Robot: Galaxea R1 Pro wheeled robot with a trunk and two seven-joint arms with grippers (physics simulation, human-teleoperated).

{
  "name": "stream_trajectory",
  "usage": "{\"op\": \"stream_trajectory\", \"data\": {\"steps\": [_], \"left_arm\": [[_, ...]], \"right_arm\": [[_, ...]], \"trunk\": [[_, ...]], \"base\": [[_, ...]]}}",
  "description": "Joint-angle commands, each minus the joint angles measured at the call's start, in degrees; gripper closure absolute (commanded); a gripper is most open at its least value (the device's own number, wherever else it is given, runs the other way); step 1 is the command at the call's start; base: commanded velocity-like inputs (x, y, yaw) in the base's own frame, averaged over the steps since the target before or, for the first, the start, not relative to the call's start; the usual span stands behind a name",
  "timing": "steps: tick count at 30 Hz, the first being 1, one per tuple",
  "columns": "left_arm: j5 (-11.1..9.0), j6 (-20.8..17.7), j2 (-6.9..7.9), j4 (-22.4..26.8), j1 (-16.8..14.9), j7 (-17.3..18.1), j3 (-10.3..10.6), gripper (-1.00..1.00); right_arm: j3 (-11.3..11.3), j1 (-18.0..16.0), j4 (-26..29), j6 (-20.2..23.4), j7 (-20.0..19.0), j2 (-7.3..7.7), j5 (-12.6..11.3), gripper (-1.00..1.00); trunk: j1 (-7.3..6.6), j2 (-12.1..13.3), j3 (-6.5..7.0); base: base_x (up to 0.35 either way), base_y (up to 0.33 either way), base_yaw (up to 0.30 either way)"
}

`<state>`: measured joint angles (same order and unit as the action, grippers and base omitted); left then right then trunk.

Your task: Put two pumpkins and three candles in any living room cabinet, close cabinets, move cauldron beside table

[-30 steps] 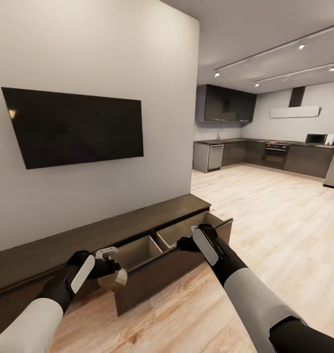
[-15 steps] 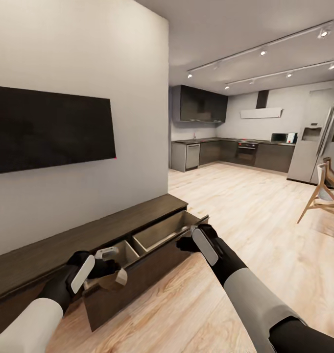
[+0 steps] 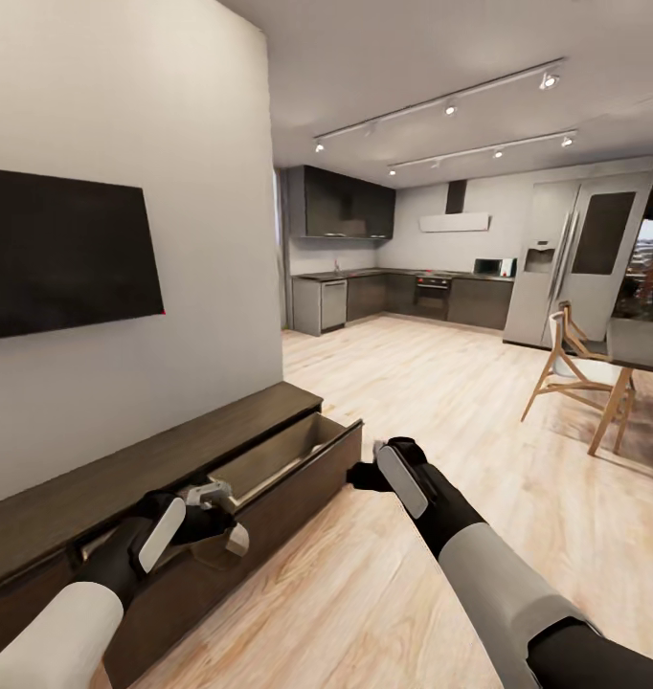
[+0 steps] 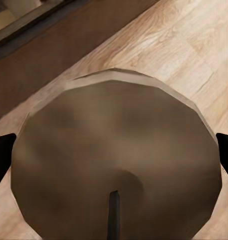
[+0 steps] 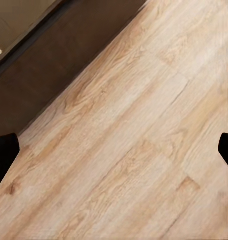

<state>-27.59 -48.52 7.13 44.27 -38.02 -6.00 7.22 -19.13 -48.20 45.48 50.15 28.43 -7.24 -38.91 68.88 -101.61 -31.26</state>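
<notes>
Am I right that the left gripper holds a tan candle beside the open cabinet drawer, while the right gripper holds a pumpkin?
Not quite. The right gripper holds nothing: the right wrist view shows bare wood floor between its open jaws. The rest stands: the left gripper holds a tan candle beside the open cabinet drawer, as the head and left wrist views show.

Head forward; wrists close, downward, sharing floor (image 5: 144,150).
</notes>
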Motion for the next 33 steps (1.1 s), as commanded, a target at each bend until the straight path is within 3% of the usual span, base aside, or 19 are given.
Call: {"op": "stream_trajectory", "data": {"steps": [1,16,33], "left_arm": [[-0.6,-0.2,0.08,0.1,0.0,-0.6,0.2,1.0],[-0.7,-0.2,-0.16,0.2,0.0,-0.6,0.2,1.0],[-0.6,-0.2,-0.64,0.2,0.0,-0.6,0.3,1.0]], "right_arm": [[-0.1,-0.1,0.1,0.0,0.6,0.06,-0.6,-1.0],[-0.3,-0.1,0.9,-0.3,0.6,0.19,-0.3,-1.0],[-0.4,-0.1,1.0,-0.3,0.6,0.21,-0.4,-1.0]], "trunk": [[0.01,0.0,-0.07],[0.01,0.0,-0.07],[-3.72,6.8,2.98]], "base": [[0.195,-0.184,-0.138],[0.17,-0.171,-0.016],[0.002,-0.002,0.0]]}}
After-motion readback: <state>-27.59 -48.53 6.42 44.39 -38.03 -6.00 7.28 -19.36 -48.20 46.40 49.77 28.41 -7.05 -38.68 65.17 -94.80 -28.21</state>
